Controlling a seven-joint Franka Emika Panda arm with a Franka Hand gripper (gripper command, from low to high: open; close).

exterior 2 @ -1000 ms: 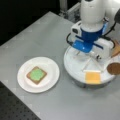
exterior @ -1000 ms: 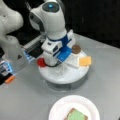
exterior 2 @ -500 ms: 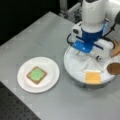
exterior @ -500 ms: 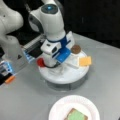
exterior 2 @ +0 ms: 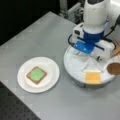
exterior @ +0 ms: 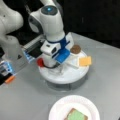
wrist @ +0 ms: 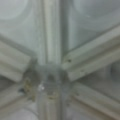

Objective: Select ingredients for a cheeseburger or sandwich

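Observation:
In both front views my gripper point(exterior: 52, 65) point(exterior 2: 87, 53) hangs low over the round white divided tray point(exterior: 62, 78) point(exterior 2: 75, 67), close to its centre. The wrist view is filled by the tray's dividers point(wrist: 50, 67) meeting at a hub. On the tray lie a yellow square point(exterior: 85, 60) point(exterior 2: 93, 77), a dark brown disc point(exterior: 75, 49) point(exterior 2: 114, 68) and a red disc point(exterior: 40, 62), the last just beside the gripper. The sandwich point(exterior: 76, 116) point(exterior 2: 36, 75) is a tan toast square topped with a green leaf, lying on the white paper plate point(exterior 2: 50, 65).
The arm's grey base point(exterior: 12, 50) stands at a front view's left, with a blue-lit box and a small orange piece point(exterior: 10, 79) beside it. A dark perforated surface point(exterior 2: 15, 110) borders the grey table at a front view's bottom left.

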